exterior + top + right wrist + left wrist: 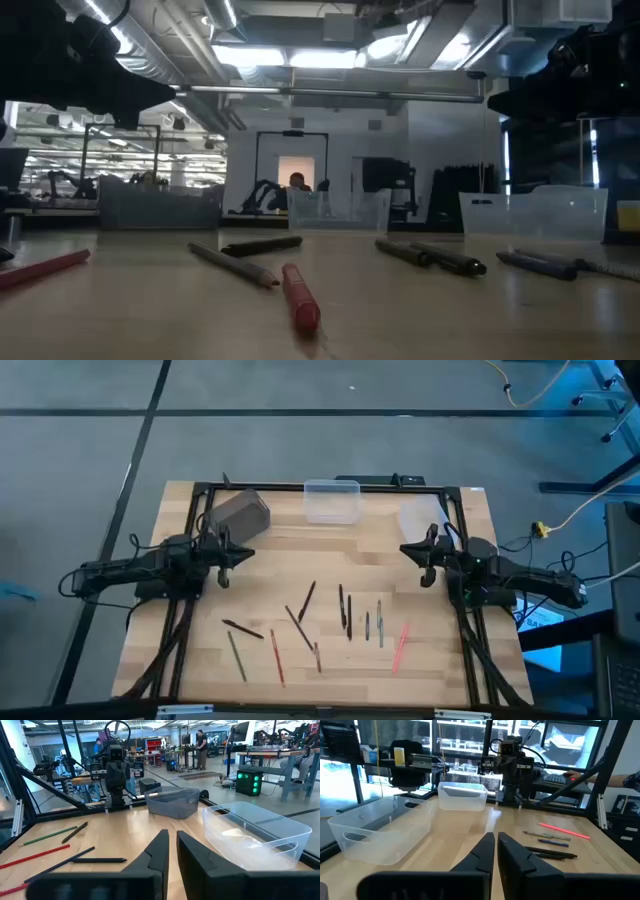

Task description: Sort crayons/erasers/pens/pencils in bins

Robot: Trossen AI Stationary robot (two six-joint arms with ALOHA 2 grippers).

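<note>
Crayons/erasers/pens/pencils [312, 622]: loose on table, none binned. Left gripper [228, 556] and right gripper [428, 554]: fingers together, empty. Advice: open wide, take one stick mid-length.

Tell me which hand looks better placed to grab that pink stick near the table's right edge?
The right hand, probably. The pink stick lies on its side of the table, while the left hand would have to cross over the other sticks.
</note>
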